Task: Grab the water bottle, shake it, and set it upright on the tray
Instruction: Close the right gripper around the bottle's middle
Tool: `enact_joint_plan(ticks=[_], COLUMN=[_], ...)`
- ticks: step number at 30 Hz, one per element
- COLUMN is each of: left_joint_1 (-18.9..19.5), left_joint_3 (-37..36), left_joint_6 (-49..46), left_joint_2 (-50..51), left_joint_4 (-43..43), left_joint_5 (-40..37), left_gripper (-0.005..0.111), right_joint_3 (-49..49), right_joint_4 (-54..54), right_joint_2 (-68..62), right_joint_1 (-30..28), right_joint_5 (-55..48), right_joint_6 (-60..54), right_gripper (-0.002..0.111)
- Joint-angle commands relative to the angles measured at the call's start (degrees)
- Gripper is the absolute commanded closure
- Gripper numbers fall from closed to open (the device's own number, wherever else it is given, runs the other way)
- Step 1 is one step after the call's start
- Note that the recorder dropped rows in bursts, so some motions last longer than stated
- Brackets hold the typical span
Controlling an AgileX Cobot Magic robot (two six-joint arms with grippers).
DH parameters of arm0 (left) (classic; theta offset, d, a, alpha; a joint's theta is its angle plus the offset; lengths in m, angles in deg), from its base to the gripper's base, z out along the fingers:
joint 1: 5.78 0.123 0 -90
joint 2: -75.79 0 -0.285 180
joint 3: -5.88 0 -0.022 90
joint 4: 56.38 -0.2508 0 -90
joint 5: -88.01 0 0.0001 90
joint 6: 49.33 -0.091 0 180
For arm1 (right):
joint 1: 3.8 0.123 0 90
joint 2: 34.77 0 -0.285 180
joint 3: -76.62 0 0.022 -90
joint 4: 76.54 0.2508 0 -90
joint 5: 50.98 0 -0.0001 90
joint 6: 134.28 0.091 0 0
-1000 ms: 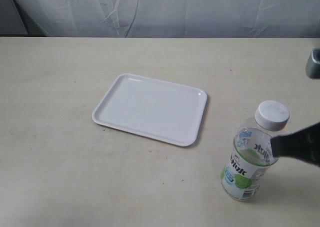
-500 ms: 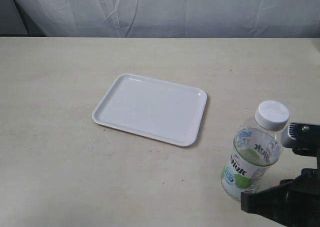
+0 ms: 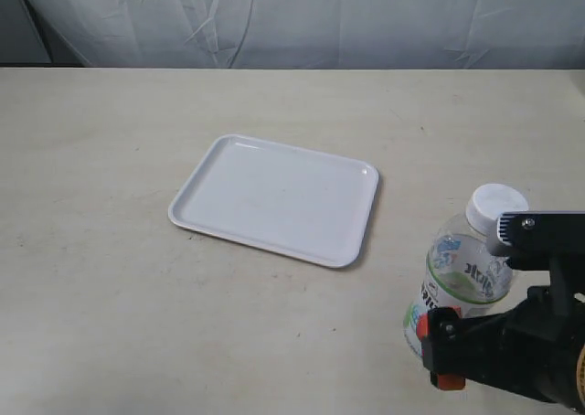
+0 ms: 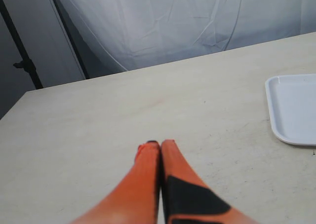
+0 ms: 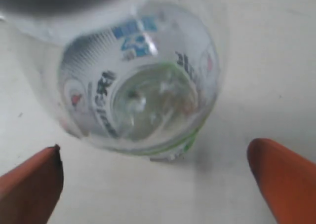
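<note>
The water bottle [image 3: 460,271] stands upright on the table at the right, white cap [image 3: 494,203] on top, apart from the tray. The white tray [image 3: 274,196] lies flat near the table's middle with nothing on it. My right gripper [image 5: 153,152] is open; its orange fingers [image 5: 279,177] spread wide beside the bottle [image 5: 140,81] without touching it. In the exterior view the right arm's black body [image 3: 516,351] covers the bottle's lower part. My left gripper [image 4: 159,144] is shut on nothing, over bare table, with the tray's corner [image 4: 294,105] off to one side.
The tan table [image 3: 110,278] runs to a white curtain [image 3: 292,17] at the back. A dark stand [image 4: 22,61] is seen beyond the table's far edge in the left wrist view.
My right arm has swung from beside the bottle's shoulder down to the near side of the bottle. The bottle and tray have not moved.
</note>
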Motion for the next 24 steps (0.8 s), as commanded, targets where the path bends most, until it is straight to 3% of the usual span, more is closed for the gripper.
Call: enact_joint_plan(ticks=[1,24], left_joint_1=[-0.02,-0.02], left_joint_3=[-0.21,-0.21], left_joint_6=[0.14,0.14], left_joint_2=[-0.26,-0.26], left_joint_4=[0.16,0.16], left_joint_5=[0.38,0.38], left_gripper=[0.106,0.106], right_joint_3=[0.37,0.37], right_joint_4=[-9.41,-28.21], right_joint_2=[-0.82,-21.59], right_joint_1=[0.13,0.13], right_joint_5=[-0.74,-1.01], right_joint_6=[5.03,25.37], right_gripper=[0.004,0.004])
